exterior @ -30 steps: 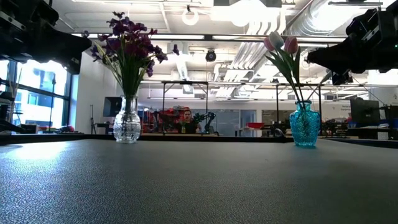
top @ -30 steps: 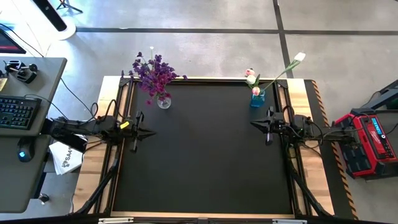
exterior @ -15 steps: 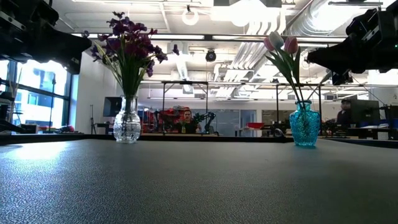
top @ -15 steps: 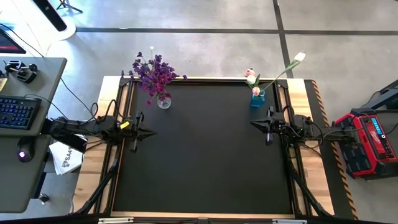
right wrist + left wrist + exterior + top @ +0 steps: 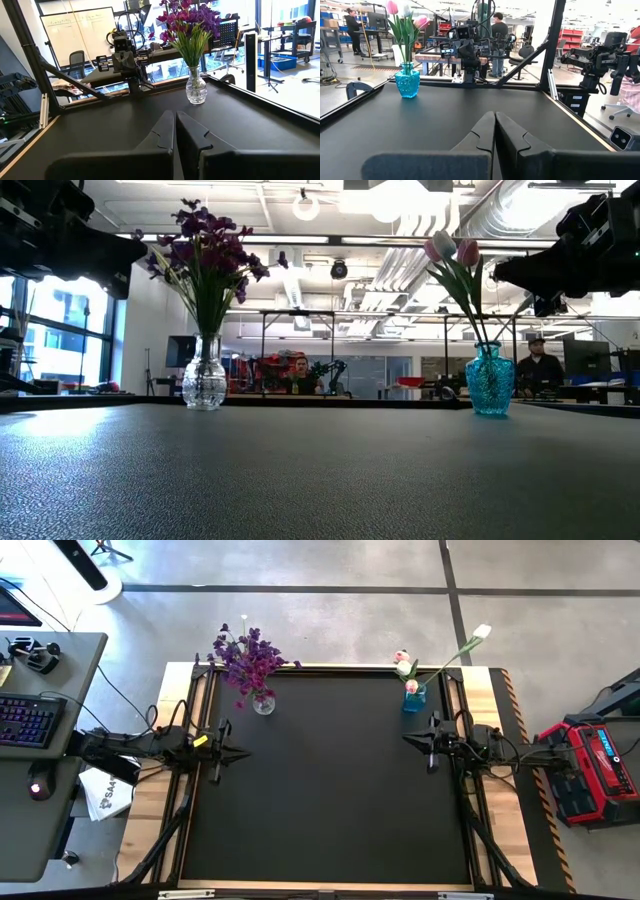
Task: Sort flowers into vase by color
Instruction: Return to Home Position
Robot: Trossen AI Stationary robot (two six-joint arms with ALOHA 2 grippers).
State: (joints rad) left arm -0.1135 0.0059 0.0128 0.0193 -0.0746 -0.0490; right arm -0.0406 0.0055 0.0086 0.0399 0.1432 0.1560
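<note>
Stems of the purple sprays (image 5: 247,658) disappear into a clear vase (image 5: 263,704) at 11 o'clock on the black mat (image 5: 330,800). From above the blossoms cover its mouth, so the number of sprays cannot be counted, and some blooms overhang the far edge of the table (image 5: 498,810). Tulips (image 5: 405,665) stand in a blue vase (image 5: 414,698) at 1 o'clock. Their buds crowd together and are hard to tell apart from overhead, but one long stem tilts out toward 2 o'clock and carries its white bud past the table's rim. In the low view both arms are only dark masses cut off by the upper corners, and neither tool can be made out there. A person (image 5: 540,365) shows half hidden just beside the blue vase, far back in the room. Left gripper (image 5: 243,751) hangs at 9 o'clock just inside the mat's border, well apart from the clear vase. Its wrist camera shows its fingers (image 5: 482,131) clenched against each other with nothing between them. Right gripper (image 5: 407,739) hangs at 3 o'clock, near the blue vase but not touching it, and its fingers (image 5: 162,129) are likewise pressed together and empty. Between the two tips the mat runs bare from 9 to 3 o'clock and down to 6 o'clock. Both vases stand close to the far edge.
</note>
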